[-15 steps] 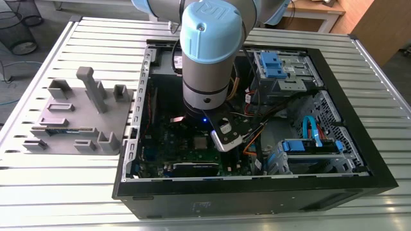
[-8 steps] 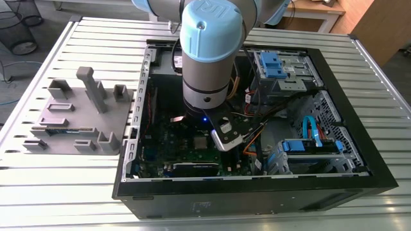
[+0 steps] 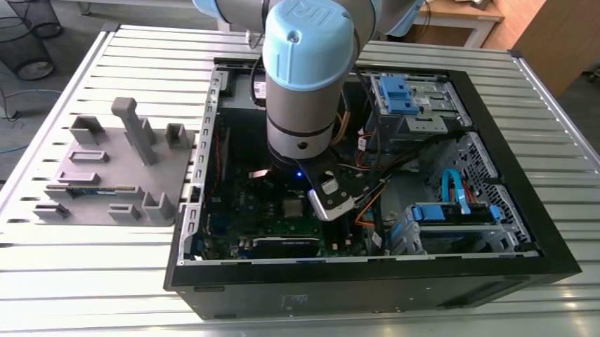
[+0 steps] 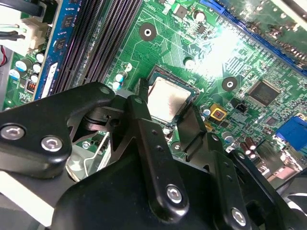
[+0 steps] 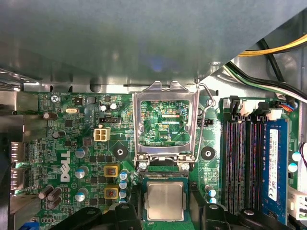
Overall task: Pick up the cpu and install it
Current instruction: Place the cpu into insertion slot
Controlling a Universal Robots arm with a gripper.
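The cpu (image 5: 164,201), a small square chip with a silver top, lies level in the open socket on the green motherboard (image 5: 72,143). My gripper (image 5: 164,213) straddles it, with black fingers (image 5: 128,215) close against two opposite sides. In the second wrist view the cpu (image 4: 168,98) shows between the fingertips (image 4: 138,103) of the gripper (image 4: 165,109). The socket's silver load plate (image 5: 165,91) stands flipped open beyond the chip, its wire lever (image 5: 205,120) raised. In the exterior view my arm (image 3: 300,91) reaches down into the open computer case (image 3: 525,210).
Black memory slots (image 5: 240,158) and a blue memory stick (image 5: 273,163) run beside the socket. Loose cables (image 5: 268,57) and drive cages (image 3: 412,98) crowd the case. A grey tray (image 3: 112,168) stands on the slatted table on the exterior view's left.
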